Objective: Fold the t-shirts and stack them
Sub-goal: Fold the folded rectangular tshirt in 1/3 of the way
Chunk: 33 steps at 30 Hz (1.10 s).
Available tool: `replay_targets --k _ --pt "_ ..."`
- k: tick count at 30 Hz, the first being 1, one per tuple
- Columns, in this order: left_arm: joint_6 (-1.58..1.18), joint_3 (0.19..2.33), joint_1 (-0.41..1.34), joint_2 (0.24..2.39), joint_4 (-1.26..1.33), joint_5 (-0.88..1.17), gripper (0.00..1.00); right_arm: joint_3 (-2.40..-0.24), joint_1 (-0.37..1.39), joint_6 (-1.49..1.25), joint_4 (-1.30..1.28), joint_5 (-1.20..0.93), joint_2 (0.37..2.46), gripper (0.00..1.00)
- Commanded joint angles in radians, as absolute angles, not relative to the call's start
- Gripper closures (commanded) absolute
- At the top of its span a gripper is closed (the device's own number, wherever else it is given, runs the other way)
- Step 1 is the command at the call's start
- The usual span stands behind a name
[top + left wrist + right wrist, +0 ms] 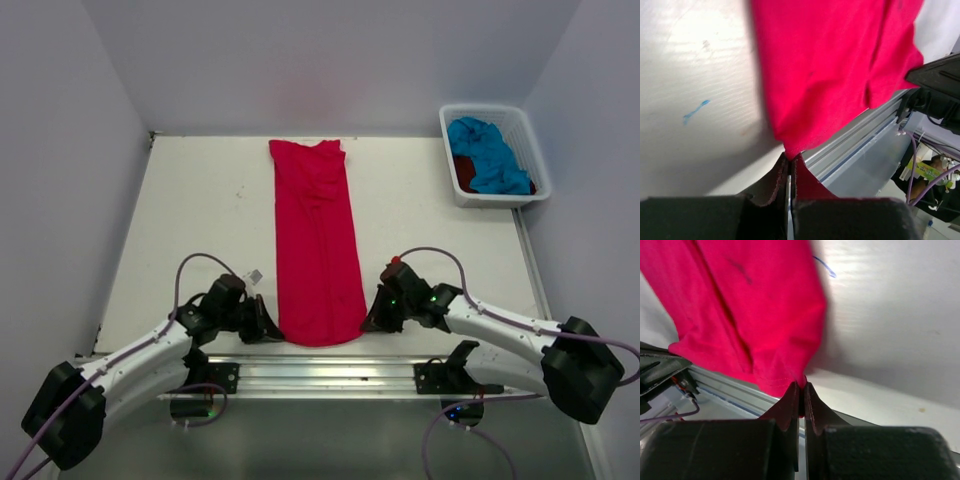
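Observation:
A bright red-pink t-shirt (315,240) lies on the table as a long narrow strip running from the far side to the near edge. My left gripper (270,327) is shut on its near left corner, and the cloth (830,70) is pinched right at the fingertips (790,157). On the near right corner my right gripper (368,318) is shut too, with the hem (765,330) caught between its tips (801,386). A turquoise blue t-shirt (488,155) is heaped over a dark red one (464,172) in the basket.
The white plastic basket (492,196) stands at the table's far right corner. A metal rail (330,368) runs along the near edge between the arm bases. Grey walls close in the table on the left, back and right.

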<state>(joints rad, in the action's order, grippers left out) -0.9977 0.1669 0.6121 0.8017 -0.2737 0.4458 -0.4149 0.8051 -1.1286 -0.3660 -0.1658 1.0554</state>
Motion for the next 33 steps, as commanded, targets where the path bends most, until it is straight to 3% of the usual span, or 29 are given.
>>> replay_targets --k 1,13,33 --pt "-0.945 0.3 0.617 0.83 -0.258 0.413 1.0 -0.532 0.808 -1.049 -0.367 -0.135 1.107 1.0" --pt "-0.713 0.688 0.603 1.095 -0.377 0.266 1.0 -0.872 0.79 -0.858 -0.468 -0.014 1.304 1.0" --pt "-0.534 0.919 0.425 1.402 -0.321 0.192 1.0 -1.285 0.603 -0.589 -0.515 0.071 1.68 1.0"
